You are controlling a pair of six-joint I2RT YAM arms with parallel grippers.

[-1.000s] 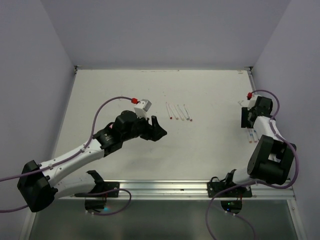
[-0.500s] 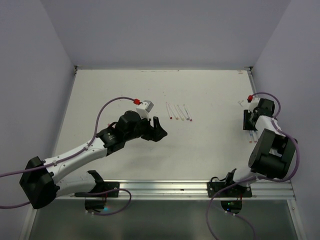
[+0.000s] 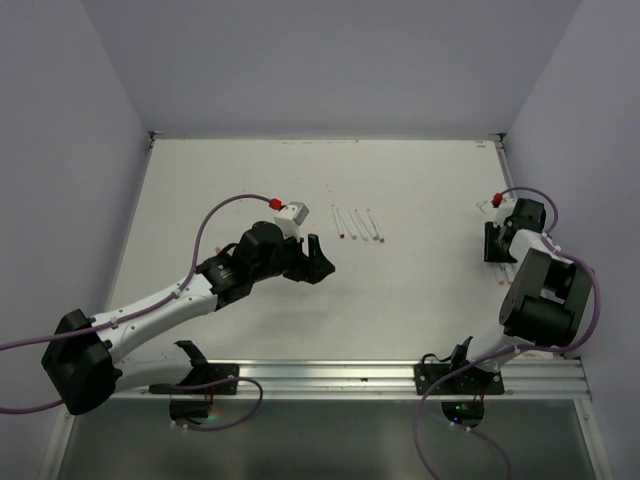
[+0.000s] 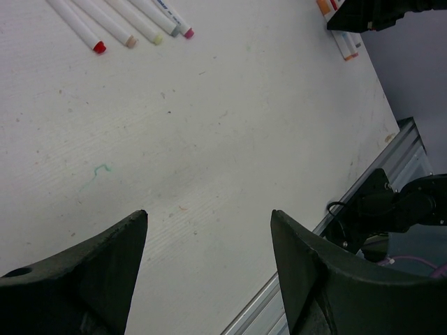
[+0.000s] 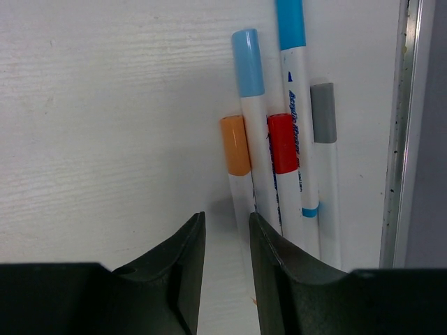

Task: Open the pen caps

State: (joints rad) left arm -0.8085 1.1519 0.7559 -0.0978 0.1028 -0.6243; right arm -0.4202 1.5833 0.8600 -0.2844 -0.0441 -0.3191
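Observation:
Several capped pens lie side by side by the table's right edge. Their pen caps are orange [image 5: 235,145], red [image 5: 283,143], light blue [image 5: 248,63] and grey [image 5: 323,112]. My right gripper [image 5: 225,220] [image 3: 494,241] sits low over them, jaws narrowly apart. The orange-capped pen's white barrel [image 5: 242,199] runs into the gap beside the right finger, with bare table showing beside the left finger. Another row of white pens [image 3: 357,223] [image 4: 126,24] with small coloured ends lies mid-table. My left gripper [image 3: 318,262] [image 4: 209,213] hovers open and empty, near of that row.
A metal rail [image 5: 405,139] borders the table just right of the capped pens. An aluminium rail [image 3: 400,375] runs along the near edge. Grey walls close in the left, back and right sides. The right arm's gripper [image 4: 377,12] shows at the left wrist view's top right.
The right gripper's jaws have narrowed around the orange-capped pen's barrel, and the right arm's elbow has swung in. The left arm has shifted only slightly.

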